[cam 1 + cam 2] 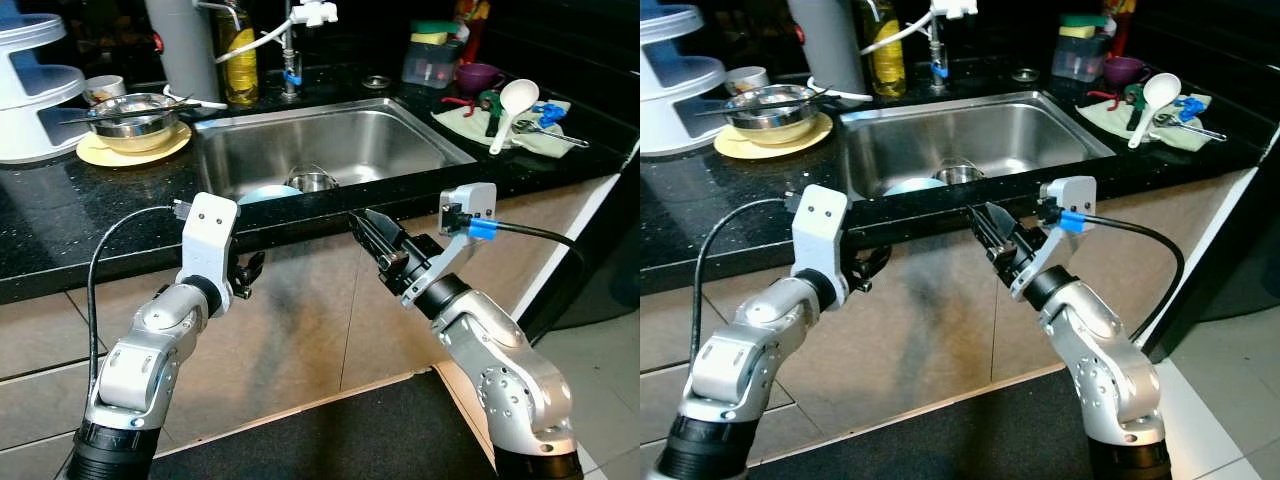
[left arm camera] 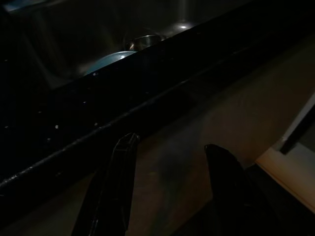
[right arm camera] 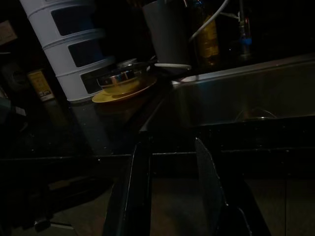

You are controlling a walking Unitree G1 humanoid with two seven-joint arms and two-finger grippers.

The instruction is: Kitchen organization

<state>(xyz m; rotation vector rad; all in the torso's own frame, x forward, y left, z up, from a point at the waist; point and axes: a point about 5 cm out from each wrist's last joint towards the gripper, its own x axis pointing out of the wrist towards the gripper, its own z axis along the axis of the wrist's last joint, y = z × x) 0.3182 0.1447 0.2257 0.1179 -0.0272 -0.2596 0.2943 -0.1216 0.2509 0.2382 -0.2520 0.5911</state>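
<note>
A steel sink (image 1: 330, 140) is set in the black counter (image 1: 80, 215). A light blue plate (image 1: 268, 193) and a small steel bowl (image 1: 312, 180) lie in it near the front wall. On the left counter a steel bowl (image 1: 135, 115) with utensils across it rests on a yellow plate (image 1: 100, 153). My left gripper (image 1: 245, 275) hangs below the counter's front edge, before the cabinet, open and empty. My right gripper (image 1: 370, 235) is at the counter edge in front of the sink, also open and empty, pointing toward the left counter.
A white tiered rack (image 1: 30, 90) stands at far left. An oil bottle (image 1: 238, 60) and a faucet (image 1: 290, 60) are behind the sink. At the right, a white ladle (image 1: 512, 105) and tools lie on a cloth (image 1: 465, 120), with a purple cup (image 1: 478, 76) and a container (image 1: 430, 60).
</note>
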